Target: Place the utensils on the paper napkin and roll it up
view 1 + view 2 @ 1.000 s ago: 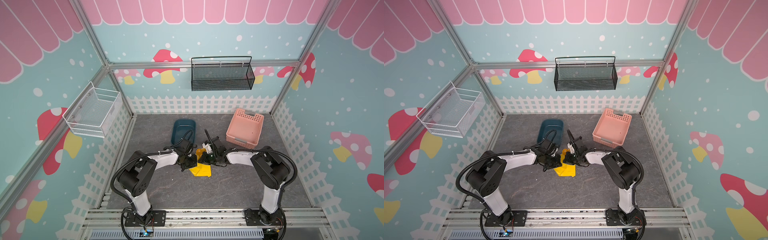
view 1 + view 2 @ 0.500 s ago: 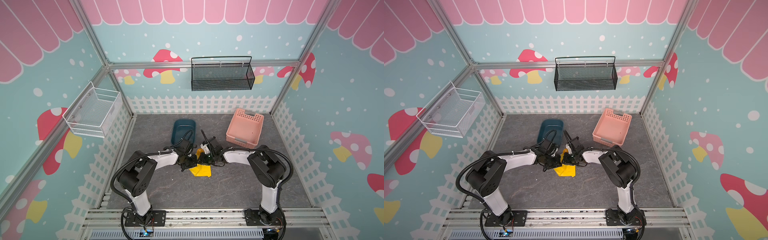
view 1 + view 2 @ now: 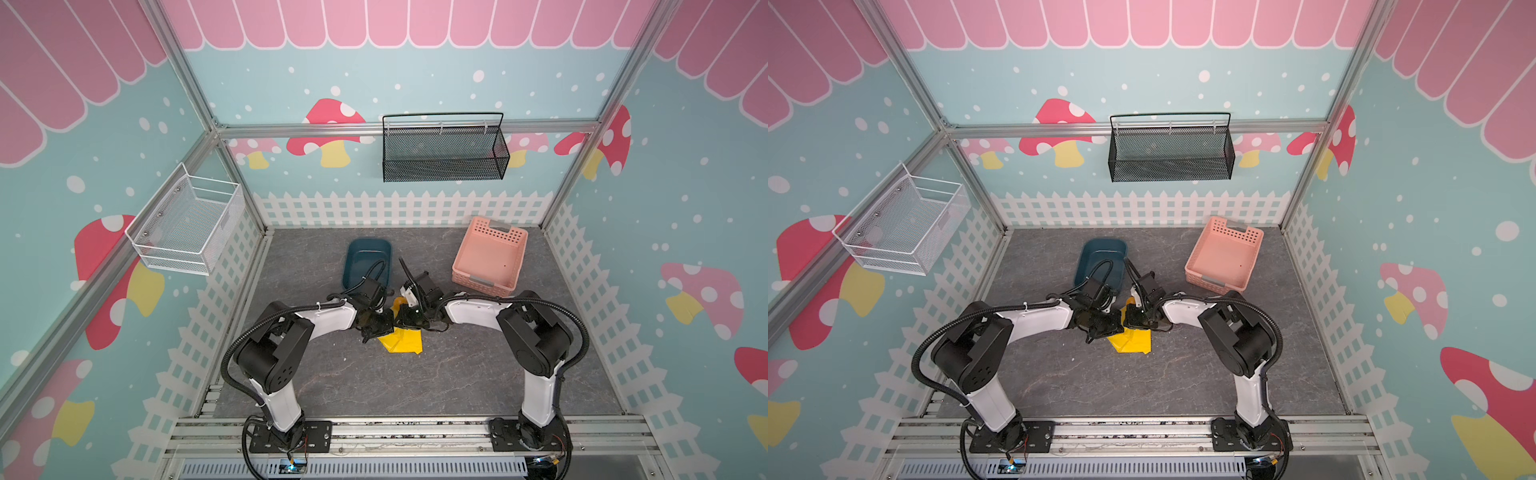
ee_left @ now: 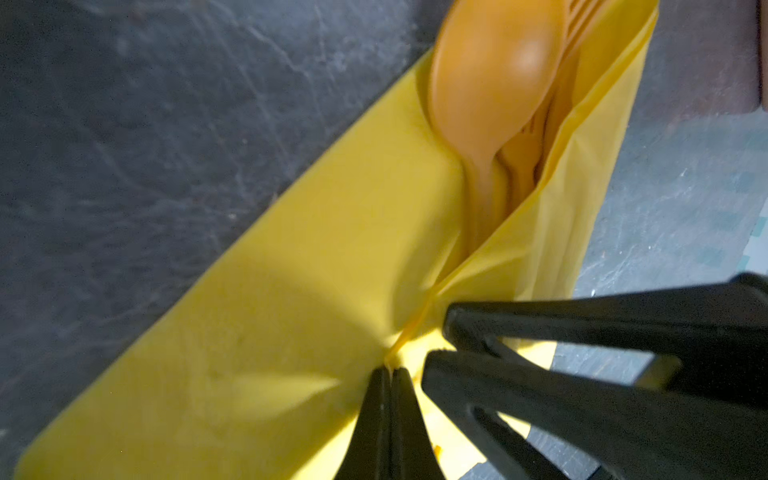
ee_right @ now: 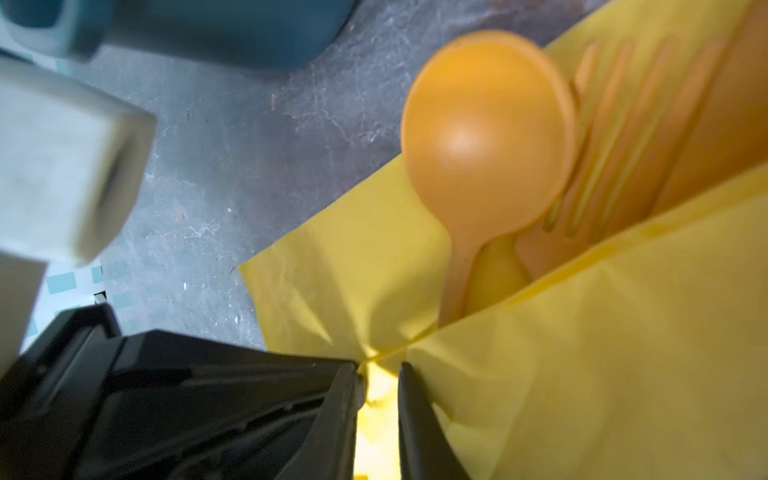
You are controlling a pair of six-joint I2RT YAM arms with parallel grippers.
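Bare tabletop (image 3: 374, 386) gives rolling room in front of the thin, tear-prone yellow napkin (image 3: 402, 343), folded mid-table over light, slippery utensils (image 4: 494, 91), spoon (image 5: 486, 137) and fork (image 5: 615, 137) showing. The left gripper (image 4: 390, 376) pinches the folded edge, probably the safest hold; the right gripper (image 5: 376, 374) straddles it, jaws slightly parted. Beyond, a blue tub (image 3: 368, 262) sits close.

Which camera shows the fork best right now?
Right wrist: the fork shows its tines clearly beside the spoon, inside the folded napkin. Left wrist shows only a sliver behind the spoon; in both top views it cannot be made out.
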